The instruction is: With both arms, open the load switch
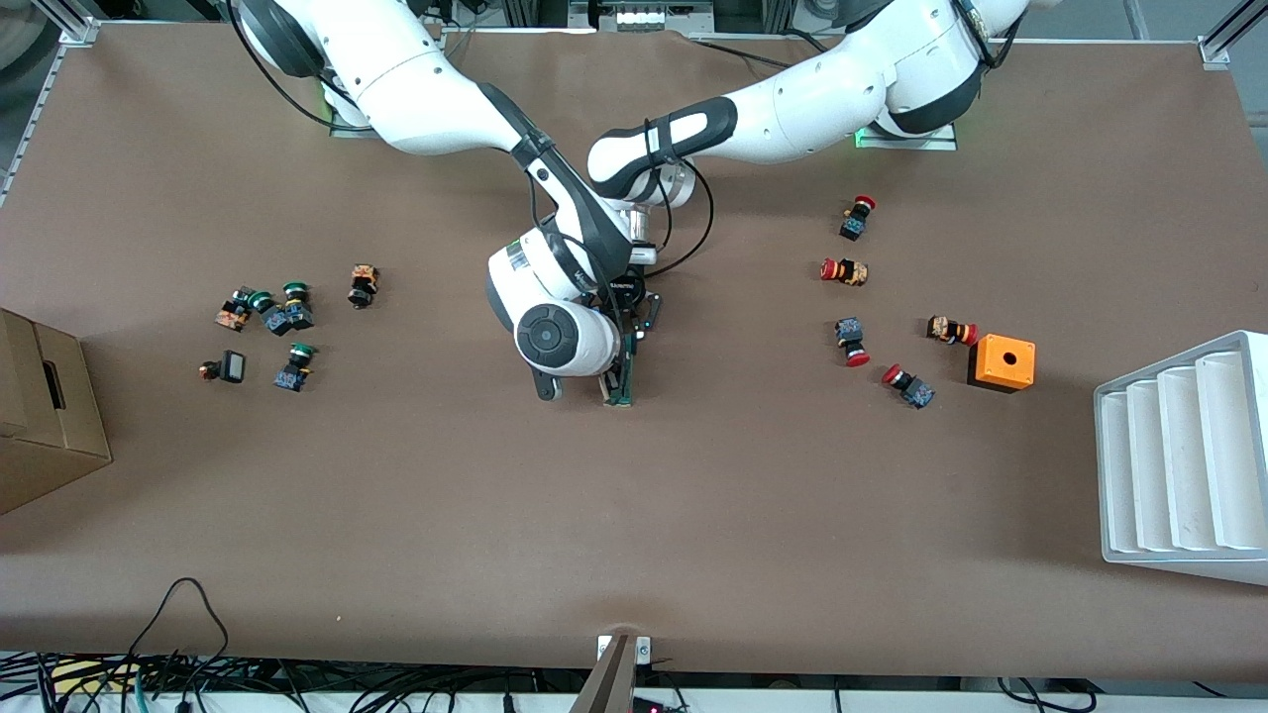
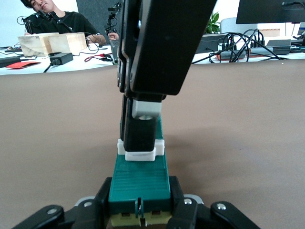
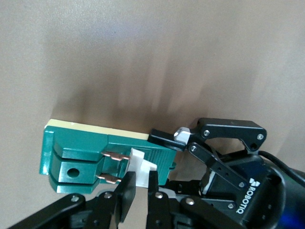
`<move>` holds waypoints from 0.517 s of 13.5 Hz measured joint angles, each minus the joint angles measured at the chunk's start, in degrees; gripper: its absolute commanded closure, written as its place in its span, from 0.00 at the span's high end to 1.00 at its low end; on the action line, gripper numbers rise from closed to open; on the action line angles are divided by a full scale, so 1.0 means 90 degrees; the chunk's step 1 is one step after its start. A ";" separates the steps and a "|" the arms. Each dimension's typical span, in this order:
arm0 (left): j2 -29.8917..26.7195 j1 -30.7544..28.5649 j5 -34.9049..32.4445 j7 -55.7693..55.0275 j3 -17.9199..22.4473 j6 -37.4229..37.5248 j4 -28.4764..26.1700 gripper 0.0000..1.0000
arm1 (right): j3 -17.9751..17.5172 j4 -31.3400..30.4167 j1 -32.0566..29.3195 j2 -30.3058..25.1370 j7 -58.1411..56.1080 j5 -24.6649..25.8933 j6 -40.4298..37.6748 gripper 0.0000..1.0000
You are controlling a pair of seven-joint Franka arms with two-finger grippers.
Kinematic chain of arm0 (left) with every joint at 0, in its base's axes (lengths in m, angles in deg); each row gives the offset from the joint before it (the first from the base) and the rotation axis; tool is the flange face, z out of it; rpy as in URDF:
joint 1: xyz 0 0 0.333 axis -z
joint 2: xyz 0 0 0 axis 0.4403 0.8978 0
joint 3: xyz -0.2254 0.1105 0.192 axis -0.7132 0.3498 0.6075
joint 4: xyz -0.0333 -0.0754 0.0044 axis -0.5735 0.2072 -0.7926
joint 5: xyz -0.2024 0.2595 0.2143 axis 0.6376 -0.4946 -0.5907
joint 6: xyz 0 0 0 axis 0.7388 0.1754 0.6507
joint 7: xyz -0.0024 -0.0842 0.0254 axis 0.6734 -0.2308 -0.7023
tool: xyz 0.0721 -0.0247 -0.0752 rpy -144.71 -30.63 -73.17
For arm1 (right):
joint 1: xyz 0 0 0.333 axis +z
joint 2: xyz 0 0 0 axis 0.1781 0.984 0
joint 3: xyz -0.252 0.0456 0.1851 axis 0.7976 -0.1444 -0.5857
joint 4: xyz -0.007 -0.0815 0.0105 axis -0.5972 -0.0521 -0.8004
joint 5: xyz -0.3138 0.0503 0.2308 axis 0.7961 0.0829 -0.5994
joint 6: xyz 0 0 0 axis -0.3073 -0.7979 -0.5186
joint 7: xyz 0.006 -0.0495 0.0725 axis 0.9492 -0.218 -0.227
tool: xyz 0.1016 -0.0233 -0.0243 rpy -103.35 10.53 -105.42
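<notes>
The load switch (image 1: 622,384) is a narrow dark-green block held over the middle of the table by both arms. My left gripper (image 2: 139,202) is shut on one end of its ribbed green body (image 2: 139,179), a finger on each side. My right gripper (image 3: 139,183) is shut on the white piece (image 3: 143,164) that stands out from the block's edge beside two copper tabs. In the left wrist view the right gripper's fingers (image 2: 140,129) come down onto that white piece (image 2: 141,152). In the right wrist view the left gripper's finger (image 3: 164,138) lies along the green block (image 3: 81,152). Both hands crowd together in the front view.
Red-capped push buttons (image 1: 845,270) and an orange box with a hole (image 1: 1002,362) lie toward the left arm's end. Green-capped buttons (image 1: 282,312) lie toward the right arm's end, near a cardboard box (image 1: 45,416). A white ribbed tray (image 1: 1184,456) stands at the table's edge.
</notes>
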 measured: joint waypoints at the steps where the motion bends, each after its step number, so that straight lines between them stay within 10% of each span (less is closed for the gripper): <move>1: 0.0000 0.0001 -0.0001 0.0000 0.0001 0.0001 0.0000 0.00 | 0.0000 -0.0003 0.0000 -0.0025 -0.0001 0.0009 0.0007 0.52; 7: 0.0000 0.0003 -0.0003 -0.0001 0.0002 0.0004 0.0000 0.01 | 0.0085 0.0003 -0.0394 -0.0923 -0.0706 0.0019 -0.0465 0.94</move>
